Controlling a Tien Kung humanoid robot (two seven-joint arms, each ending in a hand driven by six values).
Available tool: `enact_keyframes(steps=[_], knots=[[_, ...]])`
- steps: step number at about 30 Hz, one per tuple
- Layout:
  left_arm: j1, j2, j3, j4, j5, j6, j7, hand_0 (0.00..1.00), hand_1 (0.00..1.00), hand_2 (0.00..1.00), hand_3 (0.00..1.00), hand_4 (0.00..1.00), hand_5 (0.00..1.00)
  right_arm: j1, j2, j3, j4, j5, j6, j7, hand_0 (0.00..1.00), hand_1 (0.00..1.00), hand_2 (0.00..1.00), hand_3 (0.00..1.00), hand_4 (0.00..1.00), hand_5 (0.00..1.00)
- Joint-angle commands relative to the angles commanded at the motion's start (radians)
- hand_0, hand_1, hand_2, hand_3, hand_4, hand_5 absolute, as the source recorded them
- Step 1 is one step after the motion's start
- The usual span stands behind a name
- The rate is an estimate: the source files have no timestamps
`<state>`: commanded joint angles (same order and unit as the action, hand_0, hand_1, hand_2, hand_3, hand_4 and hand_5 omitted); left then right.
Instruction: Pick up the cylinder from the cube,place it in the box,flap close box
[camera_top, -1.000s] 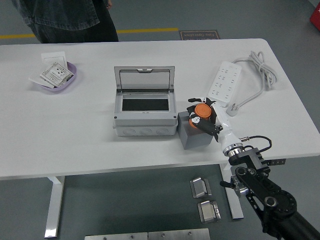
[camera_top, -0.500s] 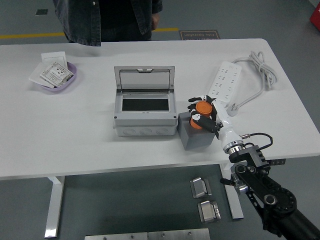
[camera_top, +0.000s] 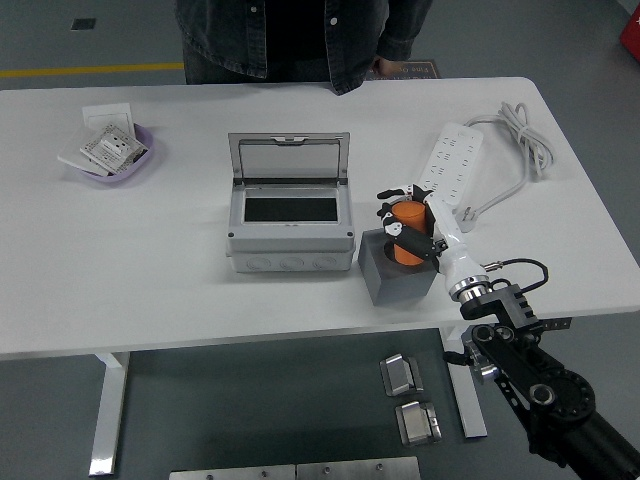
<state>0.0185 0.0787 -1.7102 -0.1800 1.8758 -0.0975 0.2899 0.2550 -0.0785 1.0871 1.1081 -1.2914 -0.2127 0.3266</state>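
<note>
An orange cylinder (camera_top: 406, 232) is held upright just above the dark grey cube (camera_top: 394, 273), which sits right of the box. My right hand (camera_top: 408, 224) comes in from the lower right and its fingers are curled around the cylinder. The grey box (camera_top: 289, 218) stands at the table's middle with its clear lid flipped up at the back and its dark inside showing. My left arm is out of view.
A white power strip (camera_top: 448, 169) with its cable lies at the back right. A purple dish (camera_top: 112, 153) with small packets sits at the far left. A person in a dark denim shirt (camera_top: 300, 35) stands at the far edge.
My right hand has stood the cylinder more upright over the cube. The person has walked to the right along the far side.
</note>
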Motion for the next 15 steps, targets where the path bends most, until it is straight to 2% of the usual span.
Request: enact_keyframes(steps=[3, 4, 9, 10, 15], knots=[[0.0, 0.0, -0.001, 0.0, 0.0, 0.0, 0.0, 0.735, 0.742, 0.715, 0.761, 0.745, 0.451, 0.004, -0.002, -0.002, -0.002, 0.003, 0.006, 0.002, 0.177, 0.178, 0.423, 0.492, 0.006, 0.002], [0.0, 0.0, 0.0, 0.0, -0.001, 0.0, 0.0, 0.735, 0.742, 0.715, 0.759, 0.744, 0.45, 0.005, -0.003, -0.002, -0.003, 0.004, 0.008, 0.003, 0.11, 0.163, 0.388, 0.39, 0.027, 0.002], [0.0, 0.001, -0.001, 0.0, -0.001, 0.001, -0.002, 0.735, 0.742, 0.715, 0.759, 0.744, 0.45, 0.012, -0.008, -0.004, -0.006, 0.004, 0.008, 0.005, 0.11, 0.163, 0.388, 0.39, 0.027, 0.002], [0.0, 0.001, -0.002, 0.0, 0.0, 0.001, -0.002, 0.734, 0.742, 0.715, 0.758, 0.743, 0.449, 0.014, -0.01, -0.005, -0.006, 0.002, 0.007, 0.005, 0.094, 0.161, 0.31, 0.256, 0.002, 0.002], [0.0, 0.003, -0.005, 0.0, 0.002, 0.002, -0.002, 0.734, 0.742, 0.715, 0.758, 0.743, 0.449, 0.039, -0.032, -0.013, 0.007, -0.053, -0.008, -0.006, 0.094, 0.161, 0.31, 0.256, 0.002, 0.002]])
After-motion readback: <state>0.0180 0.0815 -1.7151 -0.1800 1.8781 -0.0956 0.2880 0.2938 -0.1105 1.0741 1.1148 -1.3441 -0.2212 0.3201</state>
